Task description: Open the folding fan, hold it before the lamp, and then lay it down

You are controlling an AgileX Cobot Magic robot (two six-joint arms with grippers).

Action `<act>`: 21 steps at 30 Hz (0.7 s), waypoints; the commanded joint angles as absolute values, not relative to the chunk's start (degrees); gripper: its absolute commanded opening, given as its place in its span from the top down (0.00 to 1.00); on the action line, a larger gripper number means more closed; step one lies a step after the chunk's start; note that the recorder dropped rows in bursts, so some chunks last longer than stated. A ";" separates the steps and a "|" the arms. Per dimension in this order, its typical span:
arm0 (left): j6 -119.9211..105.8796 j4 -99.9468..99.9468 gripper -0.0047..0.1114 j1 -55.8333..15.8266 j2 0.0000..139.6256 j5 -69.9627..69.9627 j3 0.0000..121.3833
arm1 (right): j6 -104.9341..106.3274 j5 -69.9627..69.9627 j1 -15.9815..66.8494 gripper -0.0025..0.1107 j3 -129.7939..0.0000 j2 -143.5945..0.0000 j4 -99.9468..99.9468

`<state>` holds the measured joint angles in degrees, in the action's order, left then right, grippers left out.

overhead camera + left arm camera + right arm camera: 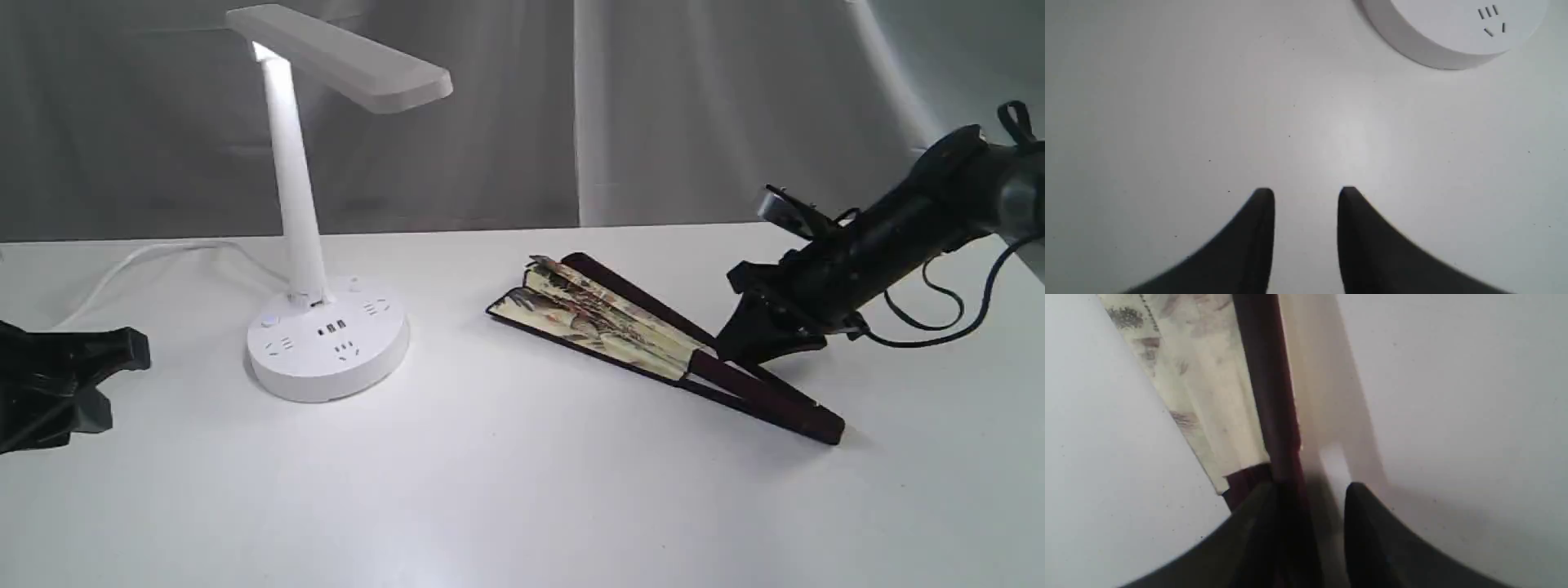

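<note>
The folding fan (604, 318) lies on the white table right of centre, spread only a little. Its painted cream leaf points toward the lamp (294, 188) and its pivot end lies near the front right. My right gripper (735, 347) reaches down onto the maroon ribs just behind the leaf. In the right wrist view that gripper (1310, 488) is open, and the fan's upper maroon rib (1267, 384) runs in between the fingers, against one finger and clear of the other. The left gripper (1306, 194) stands open over bare table, left of the lamp's round base (1437, 36).
The lamp's white cord (139, 261) trails across the back left of the table. A grey curtain hangs behind. The right arm's black cable (939, 327) loops above the table's right side.
</note>
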<state>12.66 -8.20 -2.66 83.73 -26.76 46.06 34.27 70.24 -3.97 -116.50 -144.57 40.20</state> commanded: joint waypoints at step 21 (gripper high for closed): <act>12.77 -8.57 0.72 -2.90 83.64 -25.94 46.30 | 35.56 69.96 -1.98 0.72 -116.43 -144.44 39.44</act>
